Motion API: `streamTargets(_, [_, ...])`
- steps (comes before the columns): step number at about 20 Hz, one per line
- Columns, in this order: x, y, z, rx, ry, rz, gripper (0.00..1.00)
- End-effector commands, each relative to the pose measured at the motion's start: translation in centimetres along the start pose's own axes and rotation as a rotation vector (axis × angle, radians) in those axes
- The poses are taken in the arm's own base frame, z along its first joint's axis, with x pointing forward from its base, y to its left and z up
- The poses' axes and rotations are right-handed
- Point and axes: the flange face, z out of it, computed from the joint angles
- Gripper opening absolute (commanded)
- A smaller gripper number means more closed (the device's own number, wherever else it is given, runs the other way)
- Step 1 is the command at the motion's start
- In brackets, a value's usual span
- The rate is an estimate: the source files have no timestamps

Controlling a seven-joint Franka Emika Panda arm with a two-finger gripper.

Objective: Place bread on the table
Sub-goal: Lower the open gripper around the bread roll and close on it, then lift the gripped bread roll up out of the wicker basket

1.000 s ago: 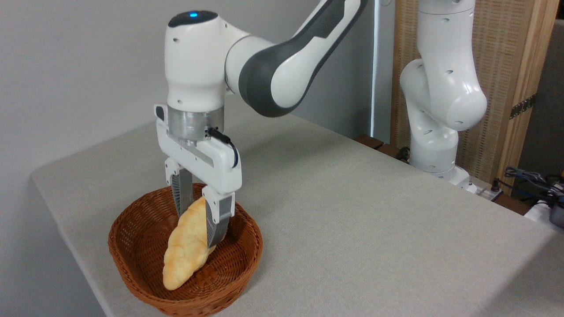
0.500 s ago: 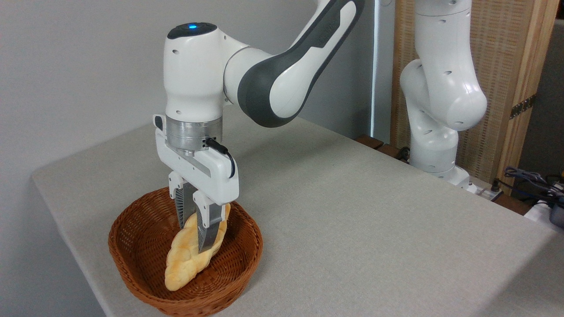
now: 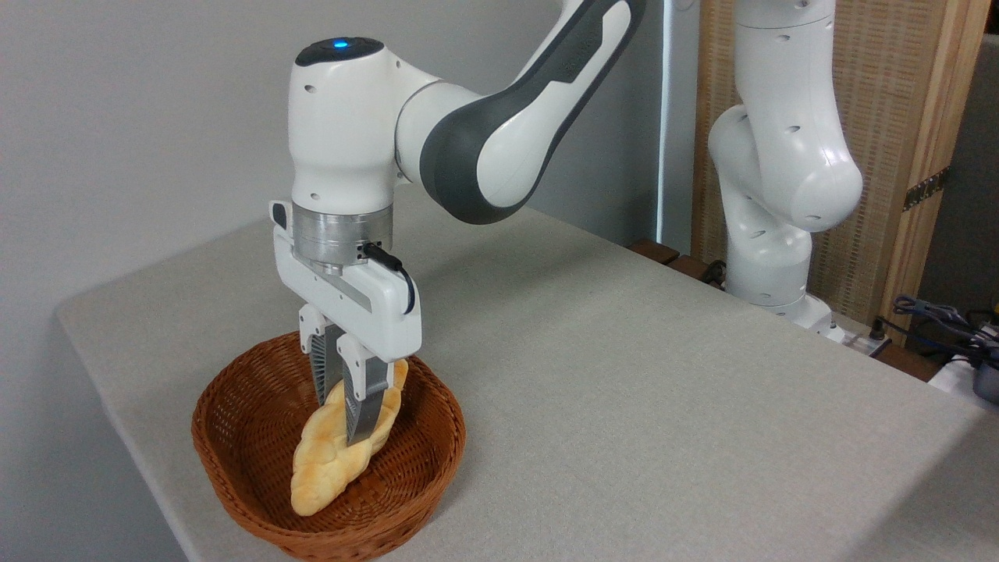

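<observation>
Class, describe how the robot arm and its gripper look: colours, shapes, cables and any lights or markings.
The arm has glossy white rounded shells with dark grey joint panels and a small blue light on top of the wrist. A silver metal ring joins it to a white boxy gripper, which has ribbed grey fingers. A short black cable loops along its side.

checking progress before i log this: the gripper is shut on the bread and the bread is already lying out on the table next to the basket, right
Not quite. The gripper is shut on the bread, but the bread is not out on the table. The camera view shows it inside the wicker basket, its lower tip down near the front wall.
</observation>
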Motion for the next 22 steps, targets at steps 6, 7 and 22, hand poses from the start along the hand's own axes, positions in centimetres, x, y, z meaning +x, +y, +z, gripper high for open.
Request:
streamTargets(6, [-0.7, -1.9, -3.8, 0.0, 0.03, -0.04, 0.28])
streamTargets(7, [-0.9, -1.9, -4.3, -0.006, 0.03, -0.04, 0.28])
streamTargets(22, [-5.6, 2.6, -9.7, -0.327, -0.165, -0.026, 0.37])
